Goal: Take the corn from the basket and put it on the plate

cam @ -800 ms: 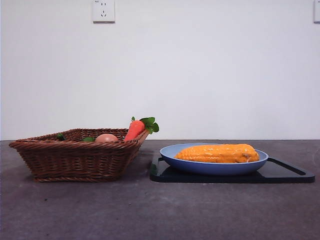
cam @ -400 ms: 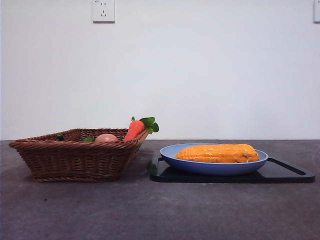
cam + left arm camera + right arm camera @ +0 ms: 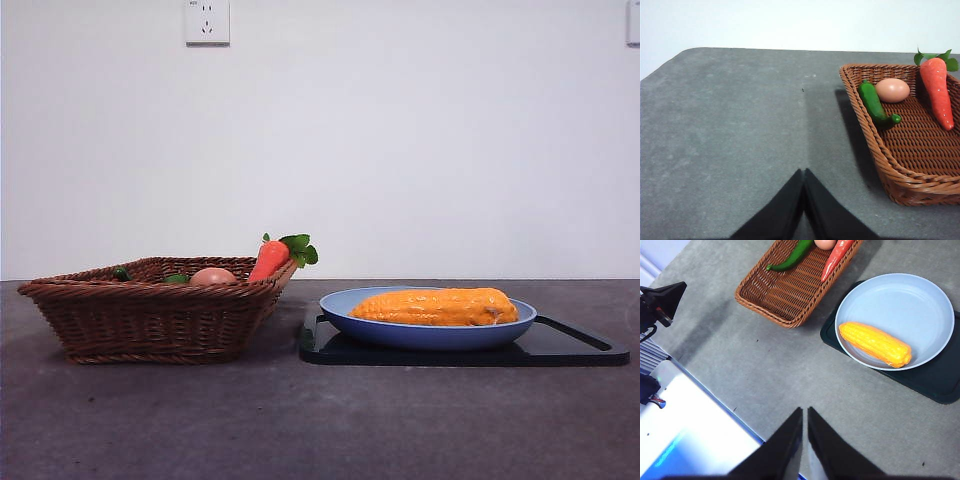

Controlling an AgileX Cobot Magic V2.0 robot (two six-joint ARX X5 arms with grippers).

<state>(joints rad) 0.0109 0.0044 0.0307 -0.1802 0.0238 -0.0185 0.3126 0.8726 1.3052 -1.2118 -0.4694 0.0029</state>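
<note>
**On the plate: corn at rest**

At left we note the basket (image 3: 150, 315) (carrot (image 3: 270, 259) inside); at right the corn (image 3: 437, 307) lies on the plate (image 3: 345, 313). Left gripper (image 3: 803, 176) and right gripper (image 3: 804, 413) jaws together.

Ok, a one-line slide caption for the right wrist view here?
Corn lying on the blue plate atop a black tray, wicker basket beside it, right gripper shut above the table.

Bright, even light; sharp frames, soft shadow beside the basket (image 3: 900, 150).
</note>
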